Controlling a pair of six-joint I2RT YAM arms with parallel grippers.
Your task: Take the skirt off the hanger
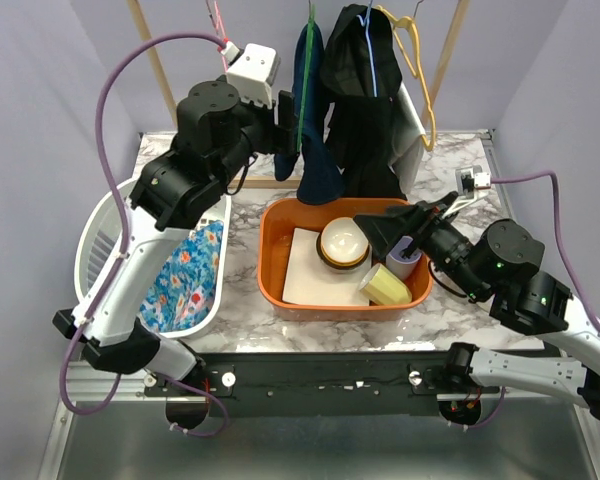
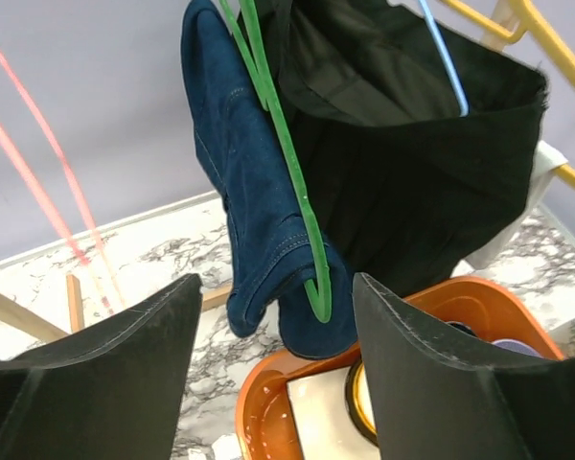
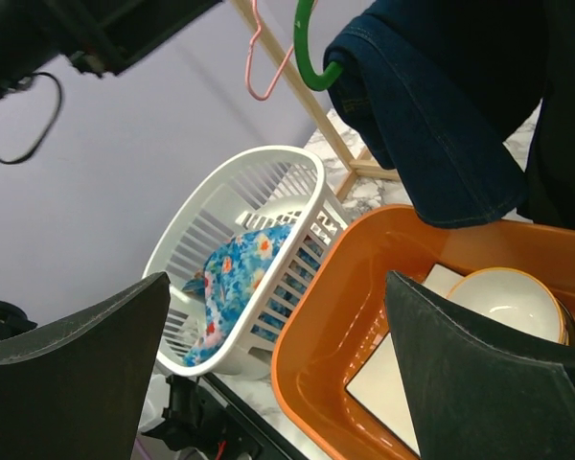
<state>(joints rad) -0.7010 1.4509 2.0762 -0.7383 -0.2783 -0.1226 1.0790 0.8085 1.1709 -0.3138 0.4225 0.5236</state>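
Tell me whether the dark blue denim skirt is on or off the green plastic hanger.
On: the dark blue denim skirt hangs draped over the green plastic hanger.

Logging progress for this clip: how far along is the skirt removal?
Done: nothing certain. A floral cloth lies in the white basket, but the denim skirt hangs on the green hanger. In hand: the left claw is raised beside the skirt, jaws apart, not gripping it. The right claw waits open over the orange bin. Left: grip the skirt and pull it off the hanger.
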